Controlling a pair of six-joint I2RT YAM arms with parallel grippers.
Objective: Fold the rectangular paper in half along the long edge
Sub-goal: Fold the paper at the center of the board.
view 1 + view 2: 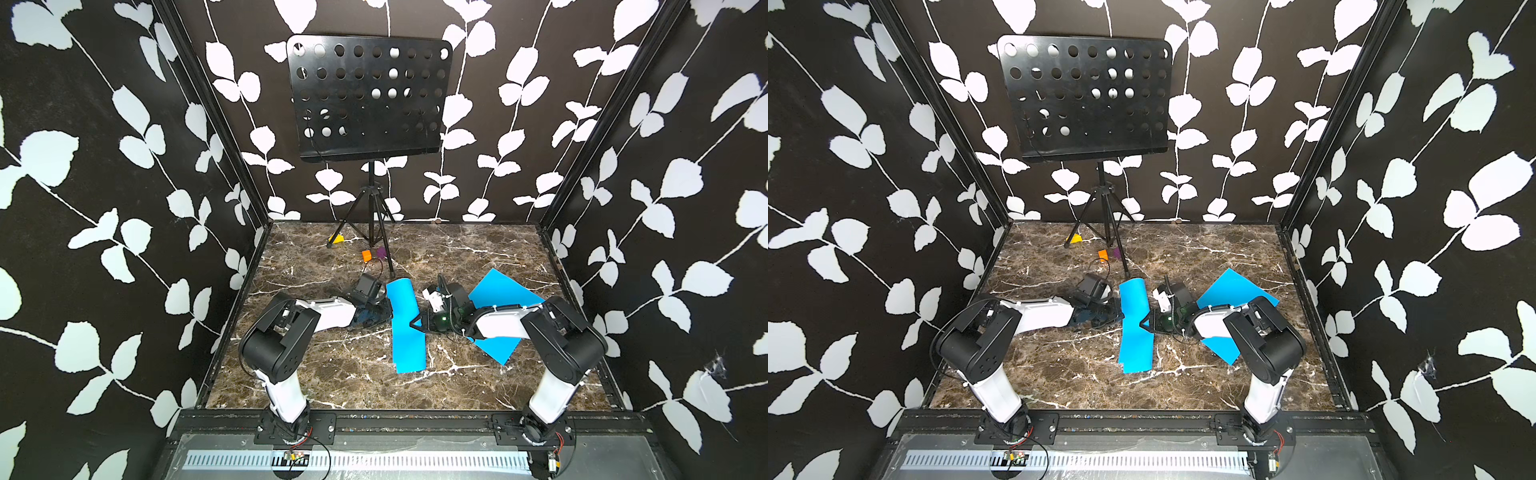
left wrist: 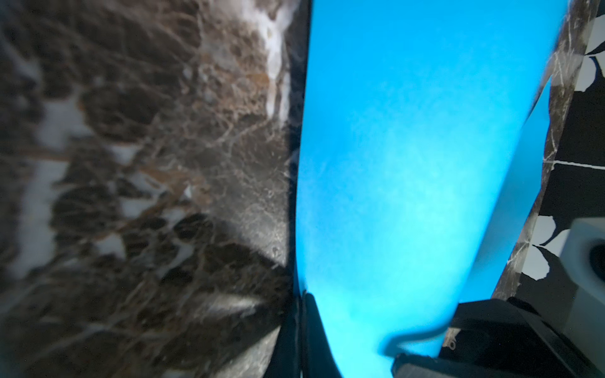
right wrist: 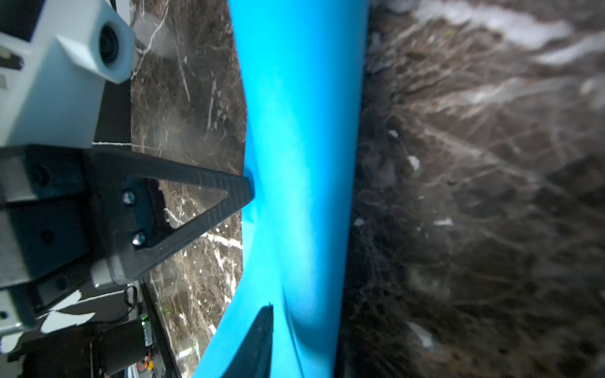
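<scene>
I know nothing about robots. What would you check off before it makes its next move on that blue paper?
1. Left jaws shut on the blue paper at its edge: ok.
2. Right jaws gripping the paper or only touching it: not gripping, they are open.
3. Fold pressed flat: not ok, the far end bulges up in a loop.
4. Long edges lined up: cannot tell.
5. Second blue sheet lying apart from the folded one: ok.
</scene>
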